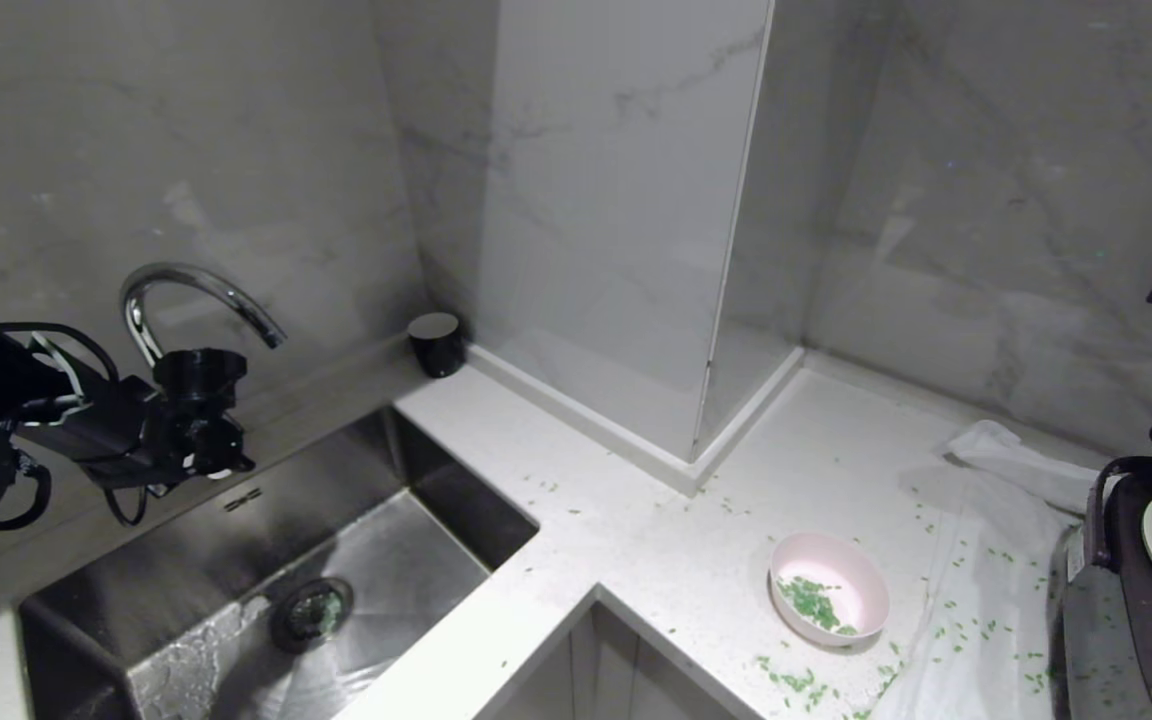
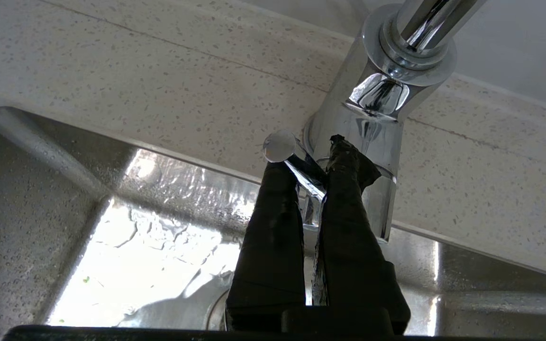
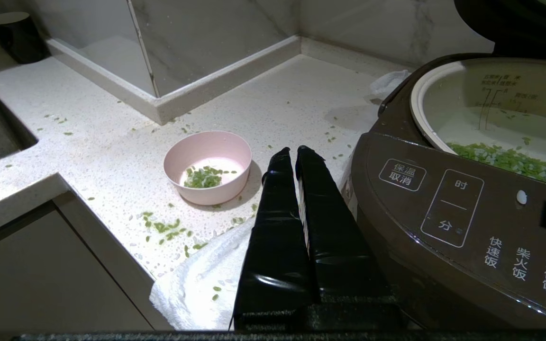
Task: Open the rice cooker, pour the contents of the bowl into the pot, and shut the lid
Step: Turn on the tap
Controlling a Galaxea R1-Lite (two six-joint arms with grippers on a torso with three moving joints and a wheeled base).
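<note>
The left gripper [image 2: 318,156] is pinched shut on the thin lever [image 2: 301,166] of the tap [image 2: 372,109], above the sink [image 1: 266,560]. In the head view it sits at about nine o'clock, far from the work.

The right gripper [image 3: 296,156] has its fingers pressed together and holds nothing. The bowl [image 3: 207,173] lies just ahead of it, at about eleven o'clock, upright on the counter [image 3: 112,142], with a few green bits [image 3: 203,178] left inside. The rice cooker [image 3: 443,213] stands close by at two o'clock. Its pot [image 3: 491,118] is open, so the lid is probably up, though little of it shows. The right arm looks much nearer for closing it.
</note>
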